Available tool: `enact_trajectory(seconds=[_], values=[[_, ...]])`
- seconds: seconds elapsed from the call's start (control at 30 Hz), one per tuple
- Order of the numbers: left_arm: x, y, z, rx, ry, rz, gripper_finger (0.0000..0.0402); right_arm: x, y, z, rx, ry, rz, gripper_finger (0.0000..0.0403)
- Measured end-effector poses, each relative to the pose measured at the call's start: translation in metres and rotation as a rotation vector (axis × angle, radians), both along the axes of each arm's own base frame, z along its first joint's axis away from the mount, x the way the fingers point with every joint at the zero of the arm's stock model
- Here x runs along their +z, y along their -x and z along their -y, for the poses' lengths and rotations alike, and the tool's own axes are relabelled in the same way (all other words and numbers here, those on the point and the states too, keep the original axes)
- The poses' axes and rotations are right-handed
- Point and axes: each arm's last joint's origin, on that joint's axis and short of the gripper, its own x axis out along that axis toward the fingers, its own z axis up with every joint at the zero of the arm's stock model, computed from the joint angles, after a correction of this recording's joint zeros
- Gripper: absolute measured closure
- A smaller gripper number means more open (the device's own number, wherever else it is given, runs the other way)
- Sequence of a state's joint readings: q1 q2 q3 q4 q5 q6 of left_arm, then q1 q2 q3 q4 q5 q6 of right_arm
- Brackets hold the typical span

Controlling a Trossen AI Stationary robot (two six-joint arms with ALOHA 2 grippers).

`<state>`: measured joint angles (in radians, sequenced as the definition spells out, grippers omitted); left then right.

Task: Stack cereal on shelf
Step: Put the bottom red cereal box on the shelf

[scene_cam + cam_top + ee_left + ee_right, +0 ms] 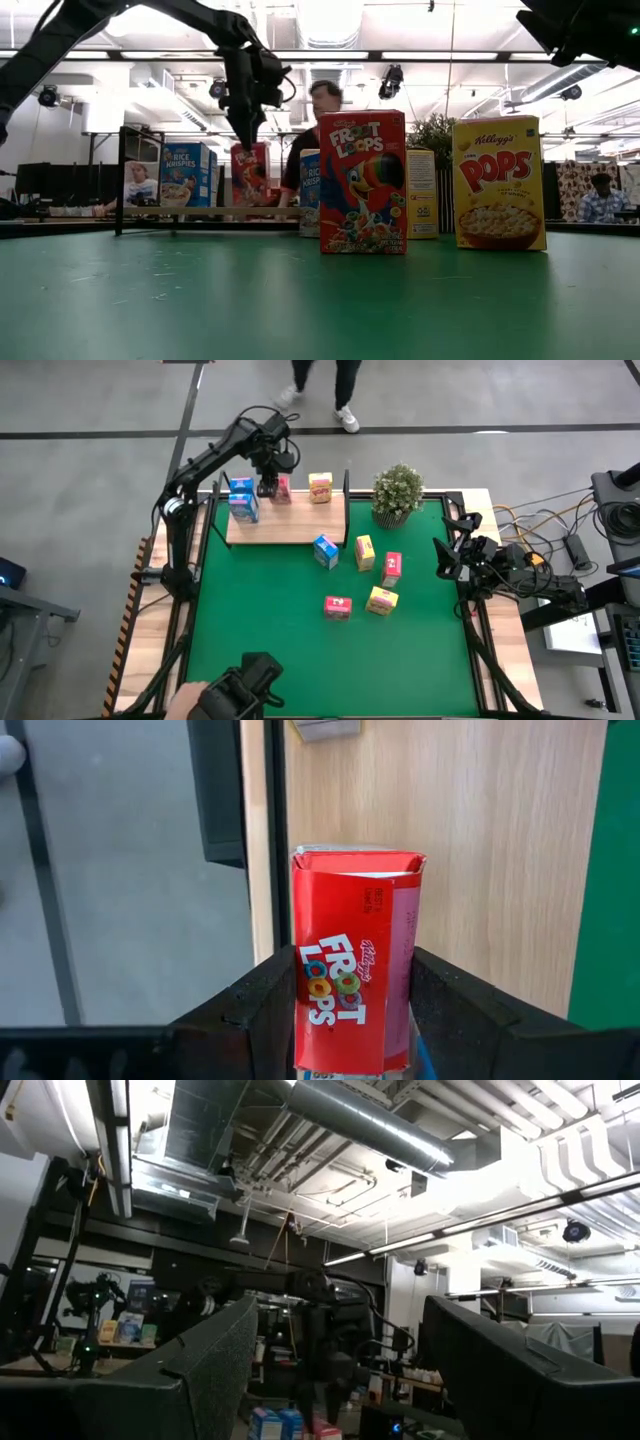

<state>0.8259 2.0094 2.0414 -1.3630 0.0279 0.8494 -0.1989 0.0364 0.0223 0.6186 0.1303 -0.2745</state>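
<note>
- My left gripper (352, 1010) is closed on a red Froot Loops box (352, 970), a finger (262, 1010) pressed to each side, box pinched between them.
- High view puts the left gripper (268, 486) over the back of the shelf (290, 525), just beside two blue boxes (242, 500) at the shelf's left end.
- Low view: held box (249, 172) looks down at plank level, but I can't tell if its base actually touches.
- A yellow box (320, 487) stands on the shelf further right, apart from mine.
- My right gripper (450, 558) is parked off the mat's right edge, fingers wide apart, nothing in them, pointing up at the ceiling.
- Still on the green mat (260, 620): blue box (325, 551), yellow box (365, 552), red box (391, 567), another red (338, 607), another yellow (381, 601).
- Step in hand, my read: set this box down upright on the shelf.
- Do it well: keep it vertical, lower until the base sits flat on the wood, only then let go.
- Watch the back edge; the wrist view shows the plank's edge and black frame (275, 840) close by the box, so don't drift further that way.
- Open just enough to clear, lift straight up so the fingers don't drag it over or clip the blue boxes.
</note>
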Motion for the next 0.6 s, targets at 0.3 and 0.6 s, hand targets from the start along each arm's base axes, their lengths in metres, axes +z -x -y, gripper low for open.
enact_trajectory(seconds=[0.3, 0.6], values=[[0.0005, -0.0003, -0.0003, 0.002, -0.006, 0.008, 0.0233, 0.0000, 0.0000, 0.0000, 0.001, -0.001, 0.000, 0.0129], [0.0011, -0.0014, -0.0014, 0.018, -0.015, 0.023, 0.0233, 0.0000, 0.0000, 0.0000, 0.001, -0.001, 0.000, 0.0129]])
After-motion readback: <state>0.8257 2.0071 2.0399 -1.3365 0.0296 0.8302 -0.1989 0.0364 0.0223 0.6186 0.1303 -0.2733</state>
